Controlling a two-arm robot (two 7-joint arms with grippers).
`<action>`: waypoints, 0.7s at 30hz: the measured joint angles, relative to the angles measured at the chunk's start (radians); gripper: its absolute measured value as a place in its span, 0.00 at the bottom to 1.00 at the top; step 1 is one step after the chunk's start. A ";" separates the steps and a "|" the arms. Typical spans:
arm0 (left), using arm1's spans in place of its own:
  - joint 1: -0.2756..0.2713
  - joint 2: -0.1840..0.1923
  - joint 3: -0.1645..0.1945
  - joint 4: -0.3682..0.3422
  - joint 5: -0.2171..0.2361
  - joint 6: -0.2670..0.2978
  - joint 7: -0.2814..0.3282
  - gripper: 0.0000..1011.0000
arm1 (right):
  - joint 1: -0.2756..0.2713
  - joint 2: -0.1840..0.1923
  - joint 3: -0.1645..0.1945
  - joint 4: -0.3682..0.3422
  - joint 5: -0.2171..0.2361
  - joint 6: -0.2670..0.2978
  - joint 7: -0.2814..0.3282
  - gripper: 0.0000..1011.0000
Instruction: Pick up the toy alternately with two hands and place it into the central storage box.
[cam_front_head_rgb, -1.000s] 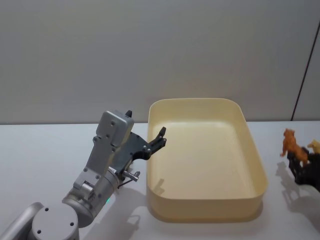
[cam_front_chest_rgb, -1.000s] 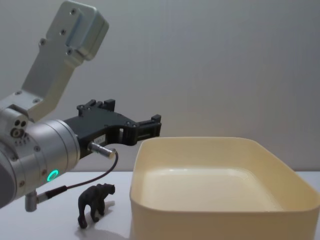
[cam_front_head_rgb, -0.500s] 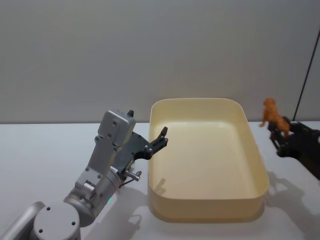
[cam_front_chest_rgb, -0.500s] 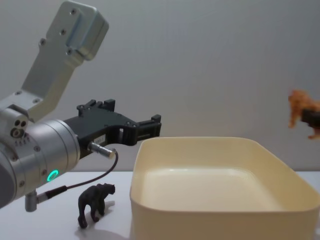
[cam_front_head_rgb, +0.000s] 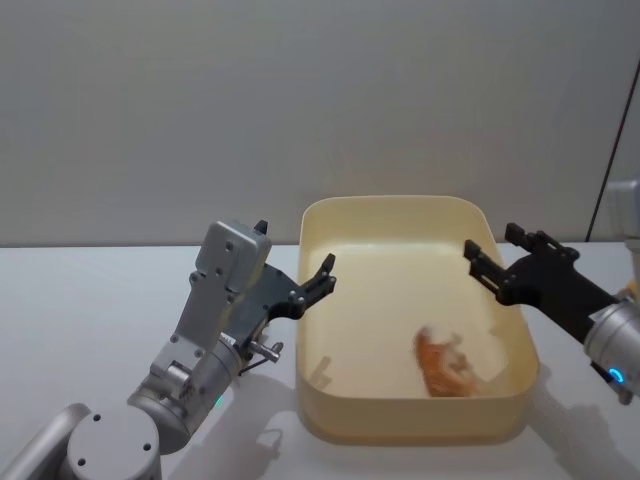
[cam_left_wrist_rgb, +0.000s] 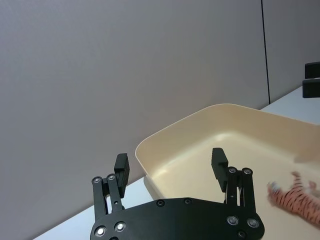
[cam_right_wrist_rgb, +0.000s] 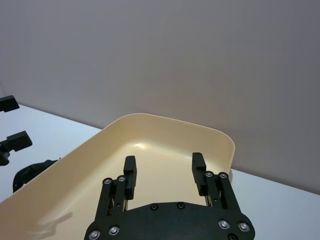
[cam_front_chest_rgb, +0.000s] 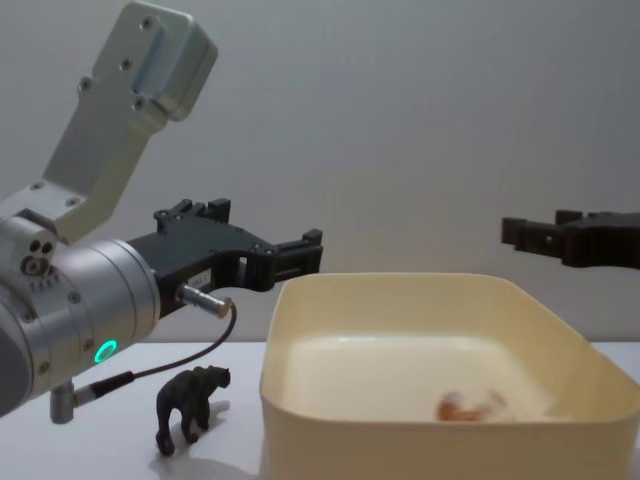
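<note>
The orange striped toy (cam_front_head_rgb: 445, 368) lies blurred on the floor of the central storage box (cam_front_head_rgb: 400, 203), in its front right part, also seen as toy (cam_left_wrist_rgb: 295, 197) and toy (cam_front_chest_rgb: 470, 405). My right gripper (cam_front_head_rgb: 495, 242) hovers open and empty over the box's right rim, fingers pointing inward; its wrist view shows the right gripper (cam_right_wrist_rgb: 164, 161) above the box (cam_right_wrist_rgb: 165, 120). My left gripper (cam_front_head_rgb: 292, 250) is open and empty, held above the box's left rim, seen as left gripper (cam_left_wrist_rgb: 170, 160) in its own view.
A black animal figure (cam_front_chest_rgb: 190, 405) stands on the white table just left of the box wall (cam_front_chest_rgb: 400, 450), below the left gripper; it also shows as the black figure (cam_right_wrist_rgb: 32, 172). A grey wall rises close behind the table.
The right gripper came in from the right carrying the orange toy, reached over the box and opened; the toy dropped onto the box floor. The left arm stayed still.
</note>
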 joint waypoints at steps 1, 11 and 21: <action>0.000 0.000 0.000 0.000 0.000 0.000 0.000 0.99 | 0.003 -0.002 -0.002 0.002 -0.001 0.002 0.003 0.64; 0.000 0.000 0.000 0.000 0.000 0.000 0.000 0.99 | 0.015 -0.006 -0.005 0.008 -0.004 0.012 0.013 0.94; 0.000 0.000 0.000 0.000 0.000 0.000 0.000 0.99 | -0.032 0.048 0.040 -0.026 0.032 -0.001 -0.036 0.99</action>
